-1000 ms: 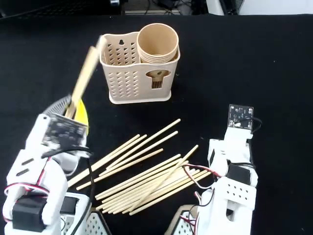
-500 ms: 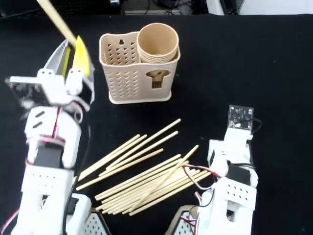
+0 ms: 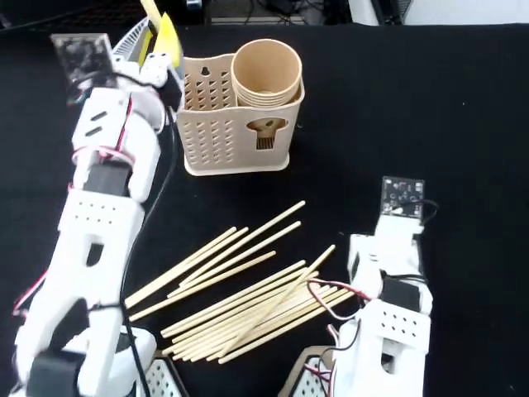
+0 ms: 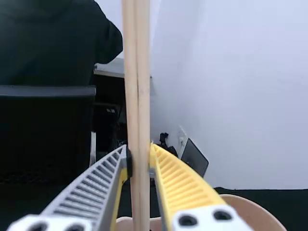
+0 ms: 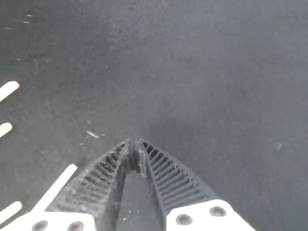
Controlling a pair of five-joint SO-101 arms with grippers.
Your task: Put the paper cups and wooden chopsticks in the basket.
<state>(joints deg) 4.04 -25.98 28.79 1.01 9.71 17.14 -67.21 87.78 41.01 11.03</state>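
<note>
My left gripper (image 3: 153, 37) is raised at the basket's (image 3: 223, 141) left rim, shut on wooden chopsticks (image 4: 135, 96) that stand upright between its fingers; the left gripper (image 4: 139, 163) clamps two sticks side by side. Stacked paper cups (image 3: 266, 73) sit in the basket's right compartment. A loose pile of several chopsticks (image 3: 248, 289) lies on the black table in front of the basket. My right gripper (image 5: 133, 153) is shut and empty, low over the cloth by the pile's right end, with stick ends (image 5: 58, 185) beside it.
The right arm's body (image 3: 388, 281) rests at the table's front right. The black cloth (image 3: 430, 107) covers the table. A dark chair and a white wall (image 4: 231, 86) lie behind the table in the left wrist view.
The left arm has swung up and away from the front left, carrying its chopsticks to the basket's left rim. The right arm has stayed put.
</note>
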